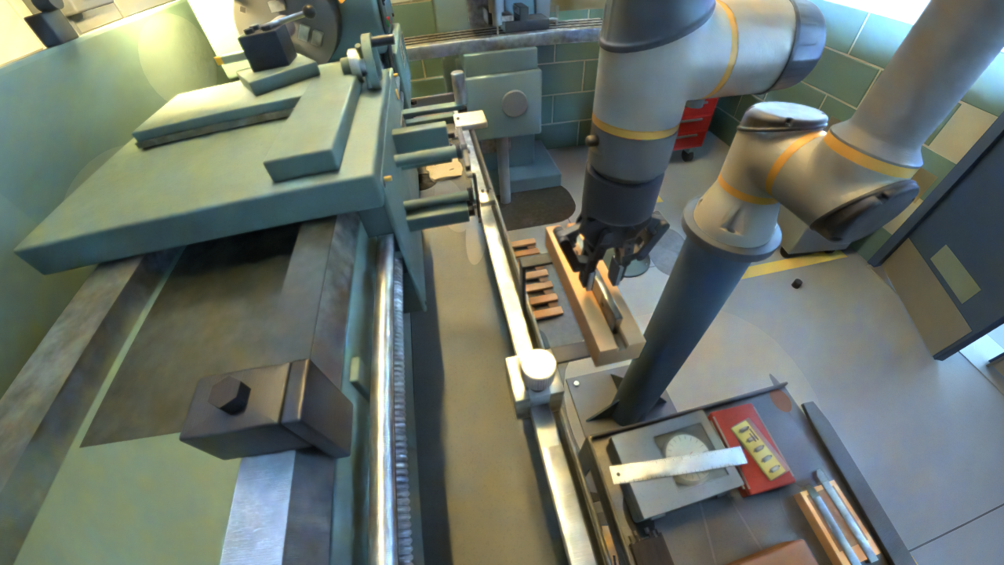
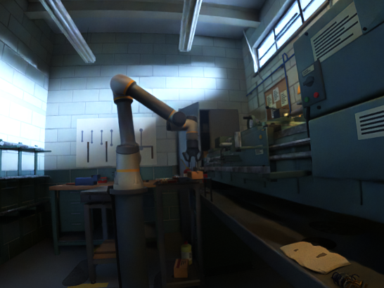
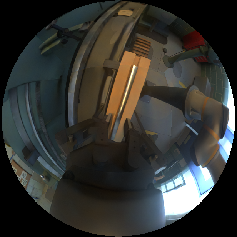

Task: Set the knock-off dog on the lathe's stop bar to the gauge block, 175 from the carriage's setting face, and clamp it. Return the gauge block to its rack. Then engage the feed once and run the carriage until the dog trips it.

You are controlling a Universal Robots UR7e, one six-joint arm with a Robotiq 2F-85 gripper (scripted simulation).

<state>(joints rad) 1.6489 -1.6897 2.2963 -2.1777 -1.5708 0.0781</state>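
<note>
The far end of the steel gauge block (image 1: 605,302) (image 3: 125,95) is in view beyond my fingers. It lies lengthwise in the groove of its wooden rack (image 1: 592,299) (image 3: 128,86), on the stand beside the lathe. My gripper (image 1: 595,273) (image 3: 116,125) is down over the block, open, with a finger on each side of the block and nothing held. The stop bar (image 1: 500,260) runs along the lathe's front. The knock-off dog (image 1: 537,379), with its round clamp knob, sits on the bar near me. The carriage (image 1: 232,154) stands further up the bed.
The arm's own pedestal (image 1: 674,309) rises just right of the rack. A tray of small wooden-looking blocks (image 1: 540,284) lies between rack and stop bar. A steel rule (image 1: 677,465), a red case (image 1: 755,446) and bars lie on the near table. A dark clamp block (image 1: 270,407) sits on the bed.
</note>
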